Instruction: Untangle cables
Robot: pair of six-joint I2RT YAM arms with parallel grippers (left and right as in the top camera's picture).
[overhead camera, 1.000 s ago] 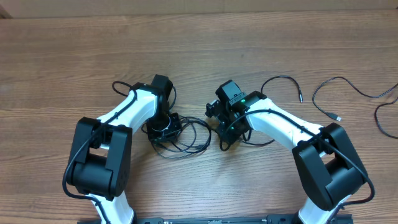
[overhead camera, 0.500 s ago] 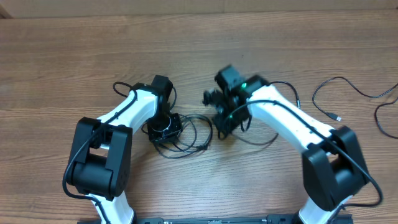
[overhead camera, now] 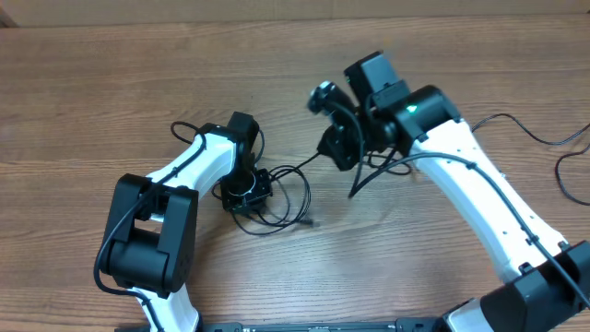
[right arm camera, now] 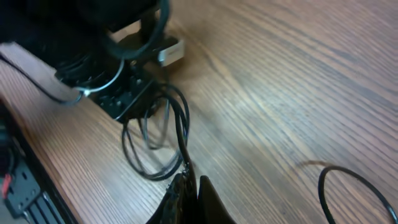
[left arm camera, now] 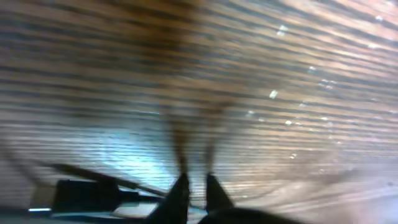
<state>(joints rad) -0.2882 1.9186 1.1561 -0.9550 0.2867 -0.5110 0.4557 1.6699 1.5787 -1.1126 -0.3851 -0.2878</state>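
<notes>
The cables form a loose tangle of thin black loops (overhead camera: 281, 205) on the wooden table. My left gripper (overhead camera: 247, 191) points down onto the tangle's left side. In the left wrist view its fingertips (left arm camera: 180, 190) stand a narrow gap apart just above the wood, with a connector plug (left arm camera: 87, 194) and a thin cord beside them. My right gripper (overhead camera: 327, 152) is raised to the right of the tangle, shut on one cable (right arm camera: 180, 134). That cable runs taut down to the loops (right arm camera: 146, 152). Another strand (overhead camera: 358, 184) dangles under the right arm.
More black cables lie at the table's right side (overhead camera: 516, 129) and at its right edge (overhead camera: 564, 180). A cable curve (right arm camera: 348, 186) shows at the lower right of the right wrist view. The left arm's body (right arm camera: 106, 81) sits close behind the loops.
The right gripper closed on a cable and rose almost straight up, pulling it taut out of the tangle. The left arm stayed put; its fingers have just parted slightly.
</notes>
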